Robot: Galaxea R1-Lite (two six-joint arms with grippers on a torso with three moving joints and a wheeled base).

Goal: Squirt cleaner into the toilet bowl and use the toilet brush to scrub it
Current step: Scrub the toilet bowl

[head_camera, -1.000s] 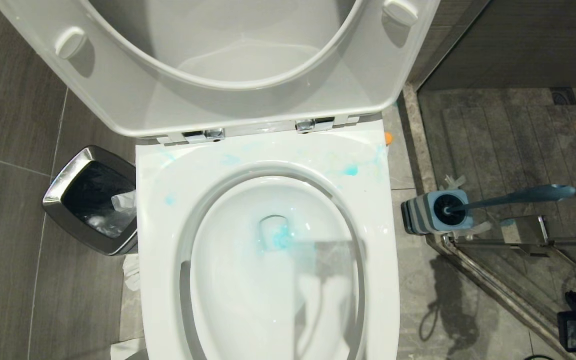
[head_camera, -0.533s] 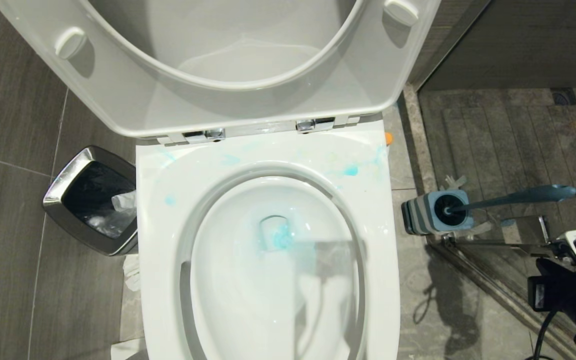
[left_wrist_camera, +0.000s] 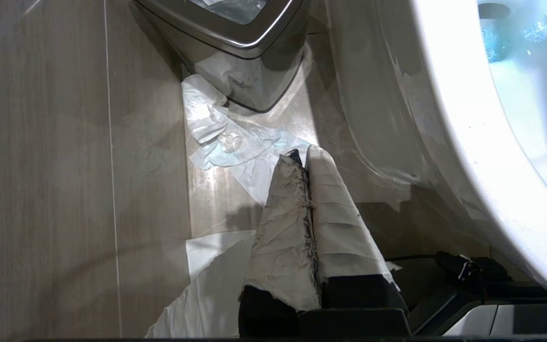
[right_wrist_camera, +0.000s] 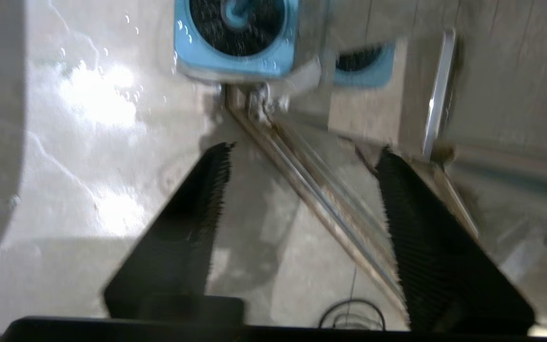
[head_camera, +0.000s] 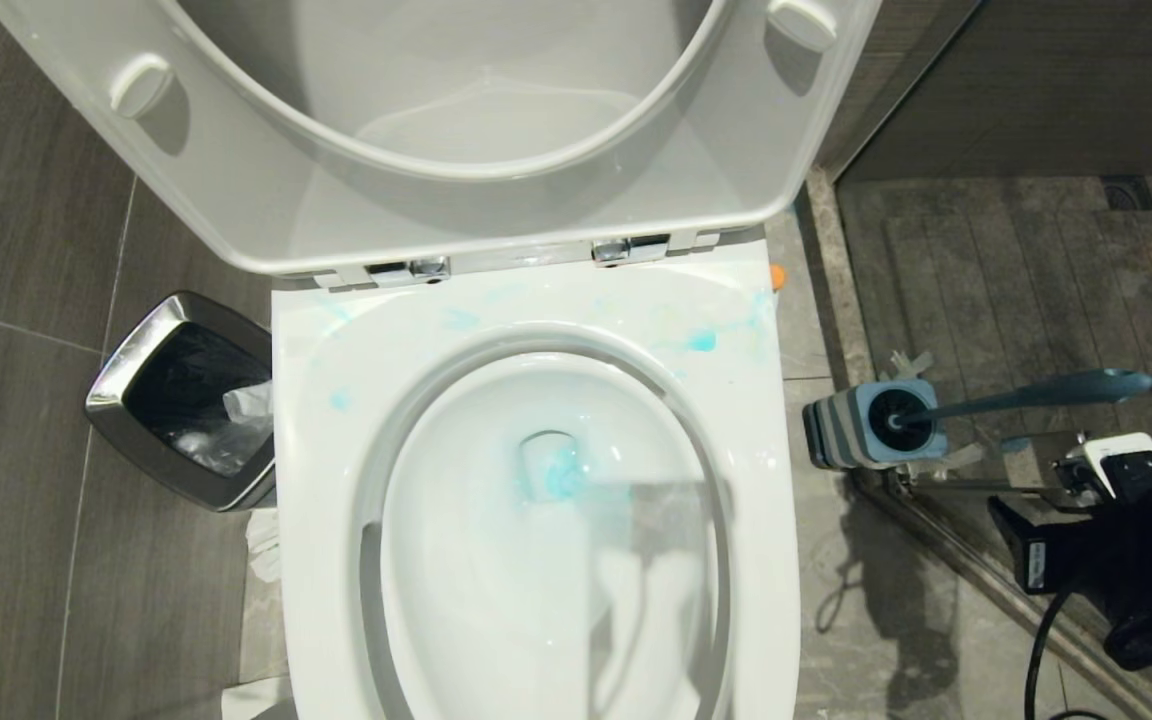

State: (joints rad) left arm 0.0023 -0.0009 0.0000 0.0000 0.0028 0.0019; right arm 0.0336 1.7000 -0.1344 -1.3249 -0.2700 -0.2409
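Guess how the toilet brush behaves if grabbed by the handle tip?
The toilet brush looks rigid: its thin handle holds its curve unsupported. It leans far sideways out of the holder, so pulling may tip that small holder. The glossy handle may slip.

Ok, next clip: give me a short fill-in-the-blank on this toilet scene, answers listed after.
1. The toilet brush stands in its striped holder on the ____ side of the toilet bowl, by the robot's own sides.
2. The pooled cleaner in the bowl is ____ in colour.
3. The right gripper has its fingers ____, with nothing between them.
4. The steel-rimmed bin is lined with a ____ bag.

Missing words: right; blue; open; clear
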